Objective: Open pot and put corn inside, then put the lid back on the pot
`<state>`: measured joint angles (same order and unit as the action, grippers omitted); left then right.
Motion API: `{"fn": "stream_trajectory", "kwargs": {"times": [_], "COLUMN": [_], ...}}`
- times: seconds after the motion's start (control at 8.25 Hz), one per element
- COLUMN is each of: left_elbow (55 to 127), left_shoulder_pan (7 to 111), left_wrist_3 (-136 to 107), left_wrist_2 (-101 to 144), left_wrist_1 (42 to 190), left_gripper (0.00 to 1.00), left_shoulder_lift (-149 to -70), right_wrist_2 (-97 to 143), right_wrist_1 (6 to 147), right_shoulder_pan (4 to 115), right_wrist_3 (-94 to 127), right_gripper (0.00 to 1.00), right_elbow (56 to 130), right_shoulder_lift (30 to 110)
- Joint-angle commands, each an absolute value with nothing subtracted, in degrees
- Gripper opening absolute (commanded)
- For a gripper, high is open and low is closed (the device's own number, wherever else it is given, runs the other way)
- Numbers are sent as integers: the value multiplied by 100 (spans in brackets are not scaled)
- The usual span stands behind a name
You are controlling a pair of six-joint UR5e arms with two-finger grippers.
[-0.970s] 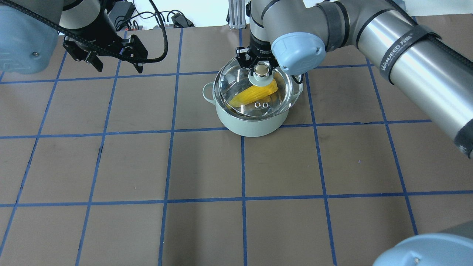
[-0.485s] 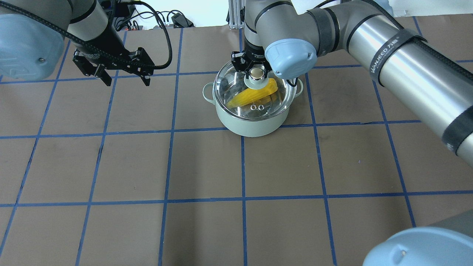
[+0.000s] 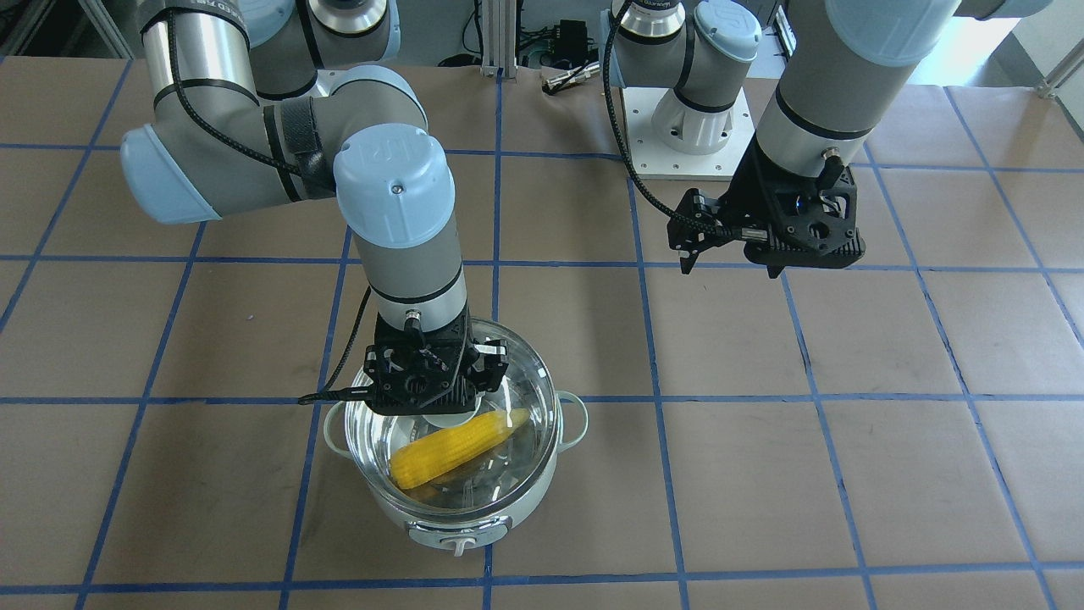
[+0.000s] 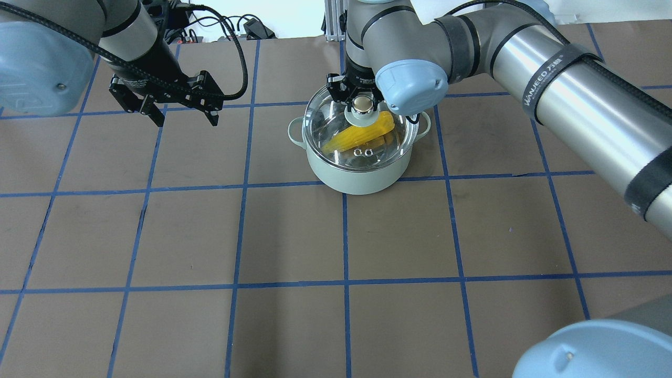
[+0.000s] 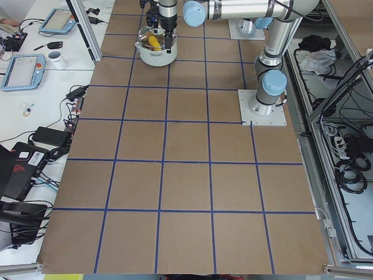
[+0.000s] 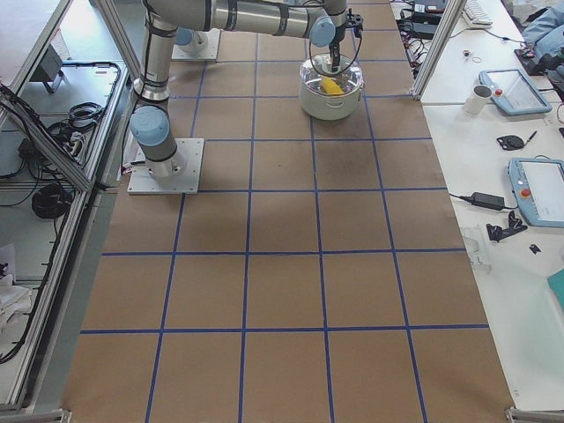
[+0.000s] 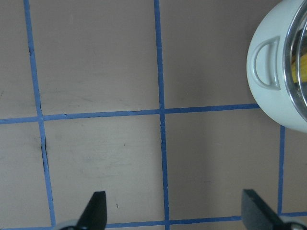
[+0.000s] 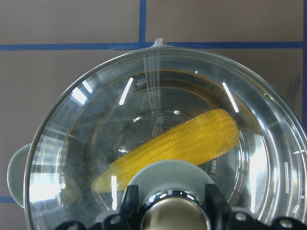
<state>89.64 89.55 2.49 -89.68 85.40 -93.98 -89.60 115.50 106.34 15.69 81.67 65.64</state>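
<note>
The pale mint-grey pot (image 4: 357,177) stands on the table at the back middle, its control knob facing away from the robot. The yellow corn (image 4: 358,135) lies slanted inside the steel bowl; it also shows in the right wrist view (image 8: 177,148). The clear glass lid (image 4: 325,118) rests on the pot's rim. My right gripper (image 4: 362,104) is shut on the lid's knob (image 8: 175,218), its fingers (image 8: 129,206) pressed against both sides. My left gripper (image 4: 187,122) is open and empty, hovering above the table to the pot's left.
The table is brown with a blue tape grid. Cables and a power adapter (image 4: 257,26) lie past the back edge. The pot's left loop handle (image 7: 266,64) shows in the left wrist view. The right arm's wrist (image 4: 412,86) hangs over the pot.
The lid, held tilted above the rim, has come down level onto the pot. The left arm has moved toward the near right, closer to the pot, gripper still open.
</note>
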Motion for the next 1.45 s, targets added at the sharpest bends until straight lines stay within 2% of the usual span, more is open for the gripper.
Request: {"fn": "stream_trajectory", "kwargs": {"times": [0.0,1.33], "left_elbow": [8974,9132], "left_shoulder_pan": [8947,8939], "left_wrist_3": [281,237], "left_wrist_2": [-8982,-9009], "left_wrist_1": [8534,8420], "left_gripper": [100,100], "left_shoulder_lift": [-9404,-9369], "right_wrist_2": [-8895,-8938], "right_wrist_1": [11601,11777], "right_shoulder_pan": [10643,10644], "right_wrist_3": [1573,1529], "right_gripper": [12,11], "right_elbow": [8174,8191], "right_shoulder_lift": [6530,6460]}}
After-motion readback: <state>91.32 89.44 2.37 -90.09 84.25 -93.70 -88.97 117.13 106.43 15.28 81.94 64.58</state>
